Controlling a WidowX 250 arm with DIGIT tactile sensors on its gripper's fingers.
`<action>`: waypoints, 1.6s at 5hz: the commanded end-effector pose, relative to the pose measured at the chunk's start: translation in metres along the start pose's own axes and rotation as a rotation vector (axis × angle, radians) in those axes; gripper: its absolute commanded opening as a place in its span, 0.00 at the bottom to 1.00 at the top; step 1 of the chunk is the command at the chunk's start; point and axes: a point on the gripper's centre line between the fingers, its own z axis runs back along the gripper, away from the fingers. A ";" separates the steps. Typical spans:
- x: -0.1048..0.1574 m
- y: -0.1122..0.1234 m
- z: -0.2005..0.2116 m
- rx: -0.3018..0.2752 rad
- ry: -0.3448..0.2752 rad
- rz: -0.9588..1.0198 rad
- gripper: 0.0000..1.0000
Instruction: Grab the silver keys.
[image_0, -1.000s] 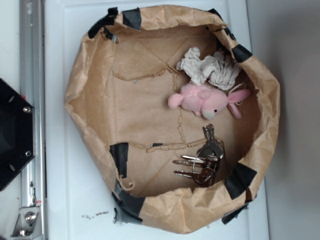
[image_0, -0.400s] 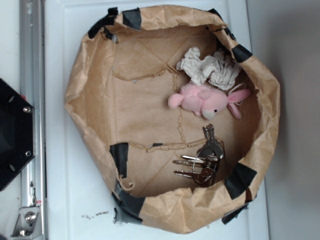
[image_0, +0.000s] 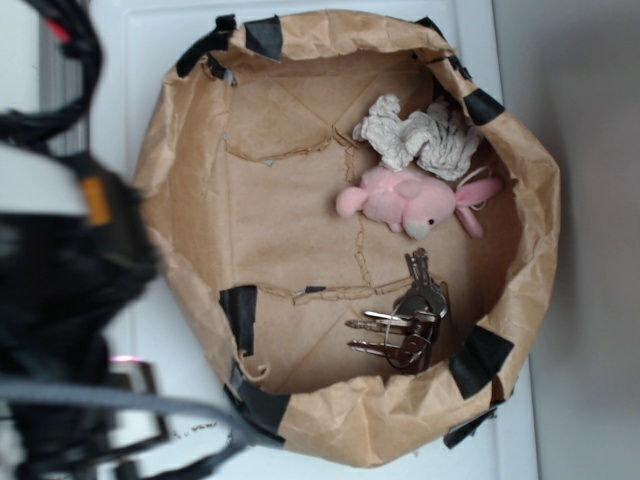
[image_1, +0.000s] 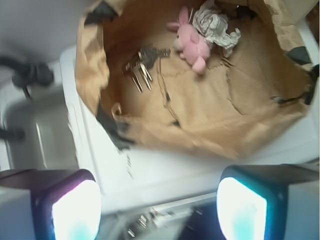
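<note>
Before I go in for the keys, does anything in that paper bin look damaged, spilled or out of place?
Nothing spilled. The brown paper bin is crumpled, creased and patched with black tape, but it holds its shape. The silver keys, pink plush toy and white rag all lie inside. The hand is open outside the bin.

Arm (image_0: 70, 300) is a dark blur at the left edge in the exterior view. Gripper (image_1: 159, 210) has its jaws spread wide, nothing between the fingertips (image_1: 75, 212).

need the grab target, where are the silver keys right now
In the exterior view the silver keys lie lower right inside the paper bowl, just below the pink plush toy.
</note>
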 end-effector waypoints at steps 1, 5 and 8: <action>0.040 0.006 -0.031 -0.063 -0.123 0.328 1.00; 0.086 0.022 -0.050 -0.085 -0.076 0.349 1.00; 0.126 0.037 -0.129 0.021 -0.231 0.432 1.00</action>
